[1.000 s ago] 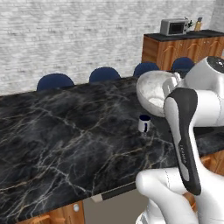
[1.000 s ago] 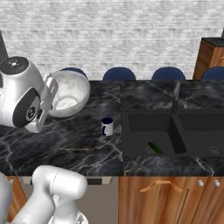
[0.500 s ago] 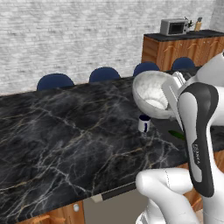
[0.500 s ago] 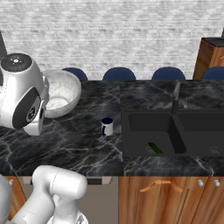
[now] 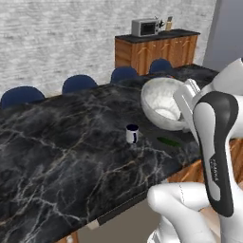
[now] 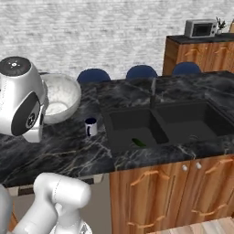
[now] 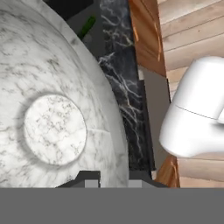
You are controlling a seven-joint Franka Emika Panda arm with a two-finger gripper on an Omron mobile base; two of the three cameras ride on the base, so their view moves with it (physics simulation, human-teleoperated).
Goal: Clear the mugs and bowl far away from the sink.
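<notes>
The arm has a big white marble bowl (image 5: 163, 102) up off the dark marble counter (image 5: 61, 147), tilted so I can look into it; from the right base view the bowl (image 6: 58, 97) hangs beside the robot's round white joint at about nine o'clock. In the hand view the gripper (image 7: 113, 177) is clamped on the bowl's rim (image 7: 114, 144), one dark tip on each side of the wall, with the bowl's flat round bottom (image 7: 54, 130) at about nine o'clock.

The white mug with the navy inside (image 5: 132, 133) stands upright on the counter, just below the raised bowl and apart from it. In the right base view that mug (image 6: 91, 127) sits just left of the black double sink (image 6: 164, 123), close to its edge. A small green thing (image 6: 138, 142) lies in the left basin. The slim faucet (image 6: 153, 91) rises at the sink's back edge.

The only writing I can find runs down the arm's dark panel (image 5: 214, 173), too blurred to read. A microwave (image 5: 144, 27) sits on the far wooden cabinet, at about one o'clock.
</notes>
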